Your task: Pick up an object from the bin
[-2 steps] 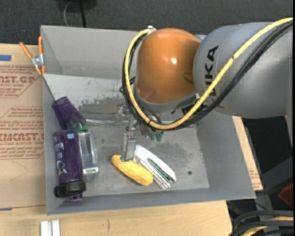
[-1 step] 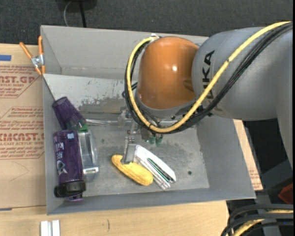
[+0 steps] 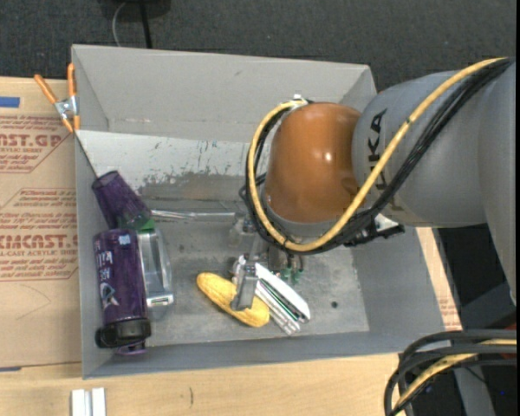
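Note:
My gripper (image 3: pixel 243 291) reaches down from under the arm's wrist into the front middle of the bin. Its tip rests on or just over a yellow banana-shaped thing (image 3: pixel 221 291) that lies on the bin floor. Right beside it, to the right, lies a flat white thing with green and dark stripes (image 3: pixel 283 302), touching the yellow one. The wrist hides most of the gripper above.
Along the left wall lies a purple bottle with a dark cap (image 3: pixel 120 286). A clear plastic box (image 3: pixel 157 264) sits beside it, and a smaller purple thing (image 3: pixel 117 195) lies behind them. The arm covers the middle of the bin's right half.

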Available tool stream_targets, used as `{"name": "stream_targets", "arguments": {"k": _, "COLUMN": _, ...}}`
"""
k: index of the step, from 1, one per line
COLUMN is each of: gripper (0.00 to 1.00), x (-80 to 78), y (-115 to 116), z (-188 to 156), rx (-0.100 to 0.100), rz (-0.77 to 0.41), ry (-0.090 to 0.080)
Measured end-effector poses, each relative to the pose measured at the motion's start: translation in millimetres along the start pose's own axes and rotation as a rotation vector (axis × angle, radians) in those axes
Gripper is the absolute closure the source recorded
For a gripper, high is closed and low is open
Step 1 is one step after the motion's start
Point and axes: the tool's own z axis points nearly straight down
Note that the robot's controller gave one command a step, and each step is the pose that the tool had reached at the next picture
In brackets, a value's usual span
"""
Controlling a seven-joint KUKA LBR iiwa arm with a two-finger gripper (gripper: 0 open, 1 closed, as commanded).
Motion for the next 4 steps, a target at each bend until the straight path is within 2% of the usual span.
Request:
{"name": "stream_targets", "arguments": {"k": 1, "gripper": 0.0, "x": 13.7, "y": 1, "z": 31, "rx": 0.001, "rz": -0.035, "ry": -0.005}}
{"name": "stream_targets", "arguments": {"k": 2, "gripper": 0.0, "x": 16.6, "y": 4, "z": 47, "rx": -0.004, "rz": 0.022, "ry": -0.001}}
{"name": "stream_targets", "arguments": {"k": 3, "gripper": 1.0, "x": 5.3, "y": -10, "z": 102, "rx": -0.001, "rz": 0.243, "ry": -0.004}}
{"name": "stream_targets", "arguments": {"k": 4, "gripper": 1.0, "x": 5.6, "y": -11, "z": 103, "rx": -0.001, "rz": 0.243, "ry": -0.003}}
